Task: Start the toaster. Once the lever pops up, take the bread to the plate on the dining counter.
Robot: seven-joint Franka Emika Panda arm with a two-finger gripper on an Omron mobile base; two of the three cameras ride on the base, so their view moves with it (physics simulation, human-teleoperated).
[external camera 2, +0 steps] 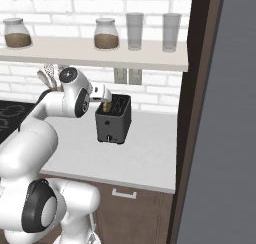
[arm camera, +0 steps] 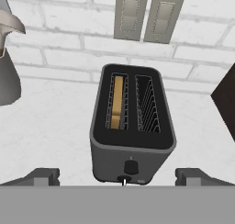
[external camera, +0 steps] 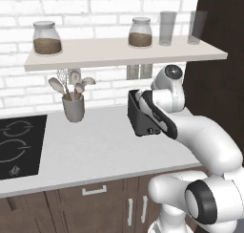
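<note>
The gripper (arm camera: 117, 179), fingers spread wide apart and gripping nothing, is hovering above the dark toaster (arm camera: 132, 126) on the worktop, where the bread (arm camera: 117, 102) is sitting in the left slot, seemingly lining up for the lever.

Glossy white rounded arm (external camera: 205, 141) with dark grey joint bands.

toaster (arm camera: 132, 145): dark grey, matt, smooth shell | bread (arm camera: 117, 102): tan, dry-looking | worktop (external camera: 105, 146): pale, matt, faintly speckled | wall (external camera: 28, 89): white brick, rough | jars (external camera: 46, 37): clear glass, glossy
</note>
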